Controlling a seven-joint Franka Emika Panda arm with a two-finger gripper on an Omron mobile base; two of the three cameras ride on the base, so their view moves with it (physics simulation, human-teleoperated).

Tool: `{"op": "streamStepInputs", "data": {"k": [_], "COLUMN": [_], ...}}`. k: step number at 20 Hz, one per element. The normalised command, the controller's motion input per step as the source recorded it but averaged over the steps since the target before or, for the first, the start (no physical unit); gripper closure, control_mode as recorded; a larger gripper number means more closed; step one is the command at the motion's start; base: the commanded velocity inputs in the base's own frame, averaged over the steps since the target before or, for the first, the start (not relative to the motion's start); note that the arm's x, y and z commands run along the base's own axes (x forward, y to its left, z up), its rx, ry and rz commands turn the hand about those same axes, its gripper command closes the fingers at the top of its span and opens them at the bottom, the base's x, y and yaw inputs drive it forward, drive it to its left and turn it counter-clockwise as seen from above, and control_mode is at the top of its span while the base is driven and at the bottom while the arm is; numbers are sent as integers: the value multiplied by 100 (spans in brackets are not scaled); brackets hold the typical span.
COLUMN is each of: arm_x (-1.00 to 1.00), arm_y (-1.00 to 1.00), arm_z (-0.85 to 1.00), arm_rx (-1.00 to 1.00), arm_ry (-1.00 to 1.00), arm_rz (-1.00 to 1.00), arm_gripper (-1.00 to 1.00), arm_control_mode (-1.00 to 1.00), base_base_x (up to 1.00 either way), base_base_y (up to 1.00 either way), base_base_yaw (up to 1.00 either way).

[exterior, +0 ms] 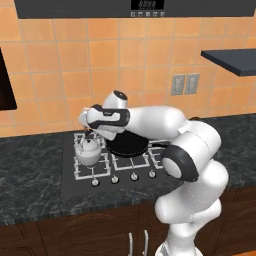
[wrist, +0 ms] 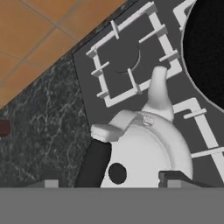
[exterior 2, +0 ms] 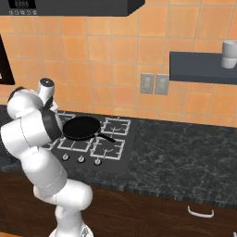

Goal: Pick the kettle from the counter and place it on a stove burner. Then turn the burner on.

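Hand view, nearest: the kettle [wrist: 144, 153] sits directly under the hand, lid knob [wrist: 117, 173] dark and round, dark arched handle [wrist: 94, 164] running to the lower left, spout [wrist: 158, 89] pointing away toward the far grate. One finger tip [wrist: 173, 177] shows at the bottom right edge, beside the body. Whether the fingers are clamped on the handle or standing apart, I cannot tell; the grip itself falls below the frame edge.

Left base view: gripper [exterior: 90, 134] points down right over the kettle [exterior: 88, 152], which stands upright on the front left burner of the stove [exterior: 92, 172]. Knobs line the front edge.

Handling judgement: metal shell, stiff, no give under the fingers. Rounded smooth body likely slippery and too wide to pinch; the arched handle is the place to hold, near its top so the load hangs centred. Probably light if empty; contents unknown. The lid may sit loose, so keep it upright.

Farther: frying pan [exterior: 128, 144] on the burner to the right, close beside the kettle, not clearly touching. The bench [exterior: 30, 170], dark marbled stone, surrounds the stove. Behind, orange tiled wall [exterior: 100, 65] with a double outlet [exterior: 185, 84].

Placement looks done; the knob step is not.
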Motion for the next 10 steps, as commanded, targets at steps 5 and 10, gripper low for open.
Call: {"op": "streamStepInputs", "data": {"k": [5, 10], "arm_x": [0, -84], "arm_y": [13, 8], "arm_z": [70, 34], "arm_rx": [0, -12], "arm_ry": [0, -7], "arm_rz": [0, 4], "arm_gripper": [-100, -100], "arm_control_mode": [-100, -100], "base_base_x": [0, 0], "base_base_y": [0, 0], "base_base_yaw": [0, 0]}}
